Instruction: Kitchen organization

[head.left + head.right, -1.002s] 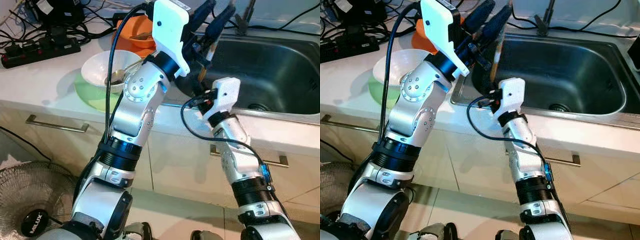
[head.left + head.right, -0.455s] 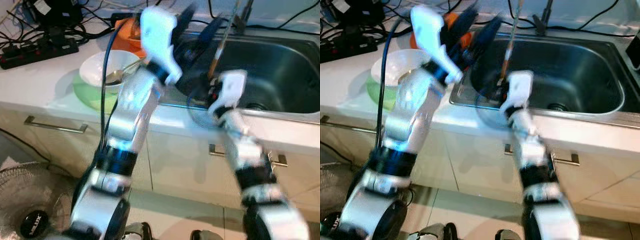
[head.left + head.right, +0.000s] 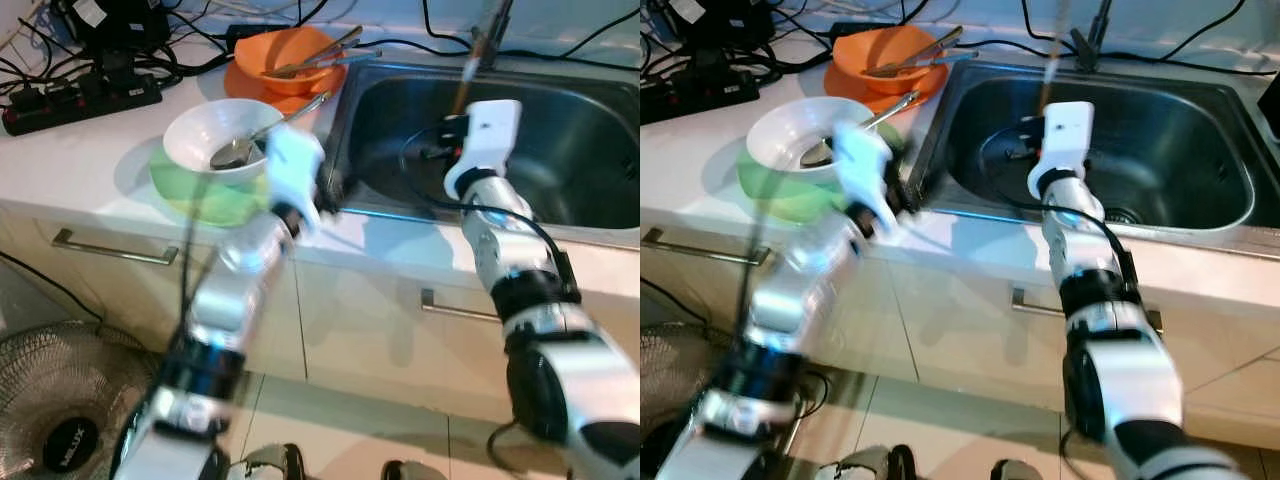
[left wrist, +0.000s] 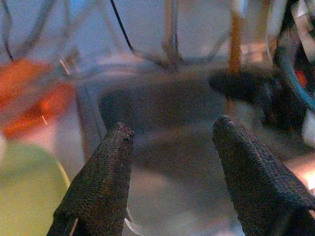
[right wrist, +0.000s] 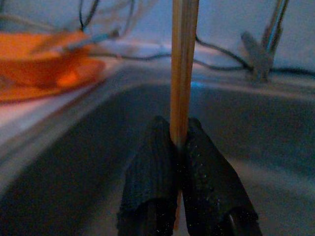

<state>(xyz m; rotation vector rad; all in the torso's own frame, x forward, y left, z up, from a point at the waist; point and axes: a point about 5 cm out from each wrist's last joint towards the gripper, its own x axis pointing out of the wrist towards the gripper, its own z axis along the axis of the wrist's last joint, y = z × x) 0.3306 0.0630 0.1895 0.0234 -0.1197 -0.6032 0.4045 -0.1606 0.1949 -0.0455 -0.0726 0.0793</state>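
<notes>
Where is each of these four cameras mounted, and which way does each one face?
Left eye view: on the head, looking down at the sink, white bowl and both silver arms.
Right eye view: its stereo twin, same scene, including the orange bowl.
Left wrist view: along the left end effector, fingers apart, toward the sink.
Right wrist view: along the right end effector, clamped on chopsticks.
Both wrist views share the sink and orange bowl.

A sink [image 3: 590,130] was set into the tabletop [image 3: 70,160]. Left of the sink, a bowl [image 3: 215,140] holding a spoon [image 3: 235,152] sat on a plate [image 3: 190,190]. Behind that bowl, nearer the sink's far left corner, a second bowl [image 3: 290,52] with utensils rested on another plate [image 3: 245,85]. A power strip [image 3: 80,100] lay farthest left of the sink. A fan [image 3: 60,420] stood on the floor, below and left of the sink.
</notes>
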